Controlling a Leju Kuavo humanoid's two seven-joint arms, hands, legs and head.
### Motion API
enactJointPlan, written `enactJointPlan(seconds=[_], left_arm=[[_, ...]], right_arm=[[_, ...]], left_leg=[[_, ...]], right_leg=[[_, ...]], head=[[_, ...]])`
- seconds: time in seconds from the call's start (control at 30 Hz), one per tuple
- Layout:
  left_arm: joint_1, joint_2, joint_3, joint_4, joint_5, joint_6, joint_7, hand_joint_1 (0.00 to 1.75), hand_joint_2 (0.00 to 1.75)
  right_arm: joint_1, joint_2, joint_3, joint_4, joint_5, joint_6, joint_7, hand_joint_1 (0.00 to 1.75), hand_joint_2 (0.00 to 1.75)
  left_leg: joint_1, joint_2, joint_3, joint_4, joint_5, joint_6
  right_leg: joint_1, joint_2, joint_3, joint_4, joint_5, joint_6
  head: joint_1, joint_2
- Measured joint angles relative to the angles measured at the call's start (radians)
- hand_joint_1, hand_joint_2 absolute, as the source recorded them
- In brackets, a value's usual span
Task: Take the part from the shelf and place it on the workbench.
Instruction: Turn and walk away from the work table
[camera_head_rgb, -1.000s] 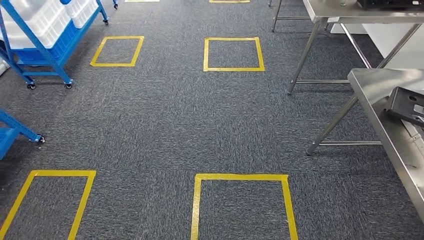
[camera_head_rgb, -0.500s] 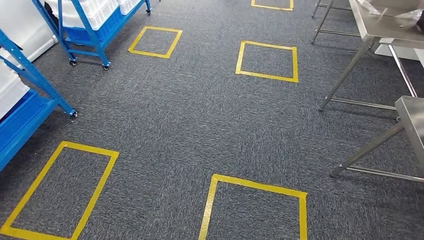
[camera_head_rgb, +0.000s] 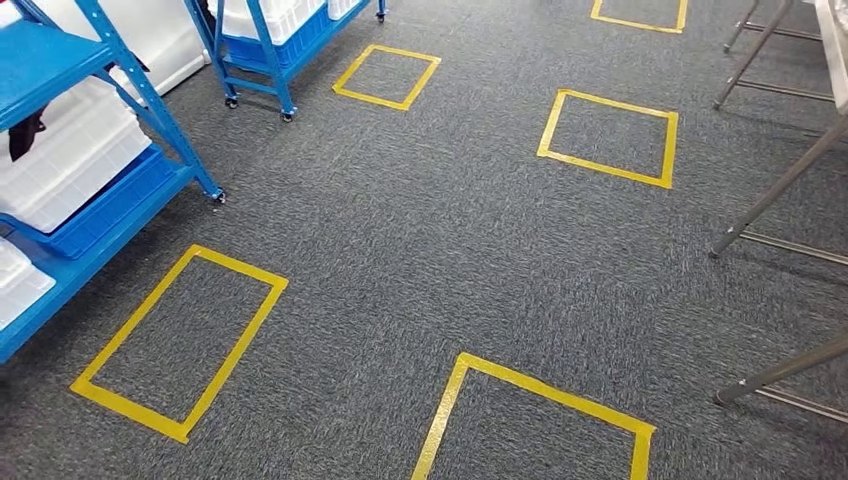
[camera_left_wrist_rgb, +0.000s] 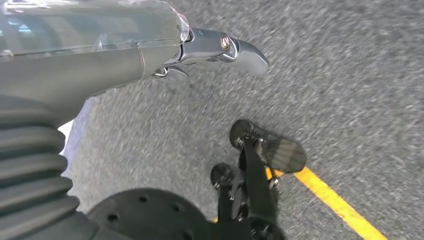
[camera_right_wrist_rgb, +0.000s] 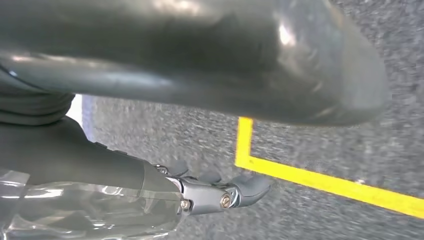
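The blue shelf (camera_head_rgb: 60, 62) stands at the left of the head view, with white bins (camera_head_rgb: 75, 160) on its lower levels. A small dark thing (camera_head_rgb: 22, 131) hangs at the edge of its upper level; too little of it shows to name it. Of the steel workbench, a sliver of top (camera_head_rgb: 836, 40) and slanting legs (camera_head_rgb: 775, 190) show at the right edge. My left hand (camera_left_wrist_rgb: 210, 50) hangs over the grey carpet and holds nothing. My right hand (camera_right_wrist_rgb: 215, 192) also hangs low over the carpet, with nothing in it.
A second blue shelf on wheels (camera_head_rgb: 268, 45) with white bins stands at the back left. Yellow tape squares (camera_head_rgb: 607, 137) mark the grey carpet, one of them right beside the near shelf (camera_head_rgb: 180, 340). More bench legs (camera_head_rgb: 790, 368) reach in at the lower right.
The whole picture has swung left: the camera turned. The near blue shelf has come in at the left, and the steel benches have slid off to the right edge.
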Motion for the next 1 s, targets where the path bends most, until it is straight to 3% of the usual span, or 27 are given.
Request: enactJointPlan(seconds=[0.03,0.07,0.1,0.13,0.17,0.2,0.27,0.3,0.33,0.4,0.43,0.5,0.57,0.6,0.63,0.67,0.7,0.77,0.83,0.9,0.93,1.0], left_arm=[[-0.002,0.0,0.0,0.0,0.0,-0.001,0.0,0.0,1.75],[-0.005,0.0,0.0,0.0,0.0,-0.002,0.0,0.0,1.75],[-0.006,0.0,0.0,0.0,0.0,-0.003,0.001,0.0,1.75],[-0.005,0.0,0.0,0.0,0.0,-0.004,0.003,0.0,1.75],[-0.003,0.0,0.0,0.0,0.001,-0.004,0.006,0.0,1.75],[-0.001,-0.001,0.0,0.0,0.001,-0.004,0.009,0.0,1.75],[-0.001,-0.002,0.001,0.0,0.002,-0.002,0.013,0.0,1.75],[-0.003,-0.004,0.002,0.0,0.002,0.0,0.014,0.0,1.75],[-0.004,-0.006,0.004,0.0,0.002,0.002,0.015,0.0,1.75],[-0.003,-0.01,0.006,0.0,0.002,0.006,0.017,0.0,1.75],[0.0,-0.013,0.007,0.0,0.001,0.007,0.018,0.0,1.75],[0.0,-0.018,0.007,0.0,0.001,0.007,0.017,0.0,1.75],[-0.005,-0.02,0.008,0.0,0.0,0.005,0.014,0.0,1.75],[-0.007,-0.02,0.008,0.0,0.0,0.004,0.013,0.0,1.75],[-0.007,-0.021,0.008,0.0,0.0,0.002,0.012,0.0,1.75],[-0.006,-0.021,0.008,0.0,0.001,0.0,0.011,0.0,1.75],[-0.006,-0.022,0.008,0.0,0.001,-0.002,0.01,0.0,1.75],[-0.006,-0.024,0.009,0.0,0.002,-0.006,0.007,0.0,1.75],[-0.008,-0.025,0.01,0.0,0.002,-0.008,0.002,0.0,1.75],[-0.005,-0.026,0.011,0.0,0.002,-0.008,0.0,0.0,1.75],[-0.002,-0.026,0.012,0.0,0.002,-0.008,0.0,0.0,1.75],[0.0,-0.026,0.013,0.0,0.002,-0.007,0.0,0.0,1.75]], right_arm=[[0.002,0.0,-0.001,0.0,0.0,0.0,0.0,0.0,0.0],[0.003,0.0,-0.002,0.0,0.001,0.0,0.0,0.0,0.0],[0.005,-0.001,-0.002,0.0,0.003,0.001,0.0,0.0,0.0],[0.005,-0.001,-0.003,0.0,0.005,0.002,0.0,0.0,0.0],[0.005,-0.002,-0.003,0.0,0.008,0.004,0.0,0.0,0.0],[0.004,-0.003,-0.003,0.0,0.012,0.008,0.0,0.0,0.0],[0.003,-0.006,-0.003,0.0,0.017,0.015,0.0,0.0,0.0],[0.003,-0.008,-0.003,0.0,0.017,0.017,0.0,0.0,0.0],[0.002,-0.01,-0.003,0.0,0.017,0.018,-0.002,0.0,0.0],[-0.001,-0.012,-0.004,-0.001,0.016,0.019,-0.006,0.0,0.0],[-0.002,-0.013,-0.005,-0.002,0.015,0.019,-0.01,0.0,0.0],[-0.004,-0.015,-0.007,-0.004,0.015,0.019,-0.015,0.0,0.0],[-0.002,-0.019,-0.009,-0.004,0.015,0.019,-0.018,0.0,0.0],[-0.001,-0.02,-0.011,-0.004,0.014,0.019,-0.018,0.0,0.0],[0.0,-0.021,-0.012,-0.004,0.014,0.019,-0.017,0.0,0.0],[0.001,-0.021,-0.013,-0.004,0.014,0.019,-0.017,0.0,0.0],[0.0,-0.021,-0.013,-0.004,0.015,0.019,-0.017,0.0,0.0],[-0.001,-0.024,-0.014,-0.003,0.015,0.02,-0.017,0.0,0.0],[-0.002,-0.026,-0.015,-0.003,0.016,0.021,-0.015,0.0,0.0],[-0.006,-0.026,-0.015,-0.003,0.016,0.021,-0.011,0.0,0.0],[-0.008,-0.026,-0.015,-0.003,0.016,0.021,-0.01,0.0,0.0],[-0.01,-0.026,-0.016,-0.003,0.017,0.021,-0.008,0.0,0.0]], left_leg=[[0.0,0.03,-0.029,0.064,-0.034,-0.003],[0.001,0.043,-0.061,0.135,-0.067,-0.005],[0.002,0.049,-0.086,0.193,-0.089,-0.007],[0.003,0.051,-0.095,0.218,-0.092,-0.008],[0.004,0.053,-0.083,0.201,-0.075,-0.009],[0.004,0.06,-0.051,0.146,-0.044,-0.007],[-0.001,0.103,0.03,0.0,0.009,0.0],[-0.005,0.12,0.055,-0.048,0.021,0.005],[-0.009,0.129,0.066,-0.071,0.022,0.011],[-0.011,0.11,0.065,-0.076,0.025,0.022],[-0.01,0.099,0.066,-0.08,0.028,0.027],[-0.005,0.079,0.069,-0.088,0.034,0.038],[-0.004,0.057,0.066,-0.089,0.037,0.045],[-0.004,0.043,0.064,-0.088,0.038,0.046],[-0.004,0.029,0.064,-0.087,0.038,0.046],[-0.004,0.015,0.064,-0.085,0.038,0.046],[-0.003,0.0,0.064,-0.083,0.038,0.044],[-0.002,-0.026,0.062,-0.073,0.034,0.036],[-0.001,-0.049,0.053,-0.064,0.034,0.023],[0.002,-0.072,0.044,-0.065,0.039,0.008],[0.003,-0.07,0.041,-0.063,0.038,0.003],[0.002,-0.025,0.02,-0.019,0.008,-0.006]], right_leg=[[0.004,-0.015,0.0,-0.001,0.0,-0.004],[0.007,-0.032,0.0,-0.001,-0.002,-0.008],[0.01,-0.048,0.0,-0.001,-0.003,-0.009],[0.011,-0.063,0.0,0.0,-0.004,-0.01],[0.012,-0.077,0.001,0.0,-0.005,-0.01],[0.013,-0.09,0.003,0.0,-0.007,-0.009],[0.017,-0.112,0.009,0.003,-0.013,-0.003],[0.019,-0.122,0.011,0.004,-0.016,0.001],[0.021,-0.132,0.012,0.005,-0.018,0.005],[0.022,-0.15,0.014,0.006,-0.021,0.014],[0.02,-0.141,0.015,0.011,-0.027,0.019],[0.014,-0.09,-0.007,0.066,-0.066,0.029],[0.01,-0.04,-0.068,0.191,-0.13,0.034],[0.008,-0.032,-0.099,0.251,-0.15,0.036],[0.007,-0.029,-0.119,0.284,-0.152,0.037],[0.004,-0.027,-0.121,0.28,-0.133,0.038],[0.001,-0.023,-0.104,0.237,-0.097,0.04],[-0.007,0.013,-0.049,0.107,-0.028,0.042],[-0.009,0.046,-0.021,0.039,-0.008,0.04],[-0.006,0.037,-0.021,0.035,-0.008,0.03],[-0.006,0.025,-0.02,0.031,-0.006,0.023],[-0.006,0.0,-0.018,0.023,0.0,0.008]], head=[[-0.002,0.0],[-0.003,0.0],[-0.003,0.0],[-0.003,0.0],[-0.003,0.0],[-0.003,0.0],[-0.003,0.0],[-0.002,0.0],[-0.002,0.0],[-0.001,0.0],[-0.001,0.0],[0.0,0.0],[0.0,0.0],[0.0,0.0],[0.0,0.0],[0.0,0.0],[0.0,0.0],[0.0,0.0],[0.0,0.0],[-0.001,0.0],[0.0,0.0],[-0.003,0.0]])
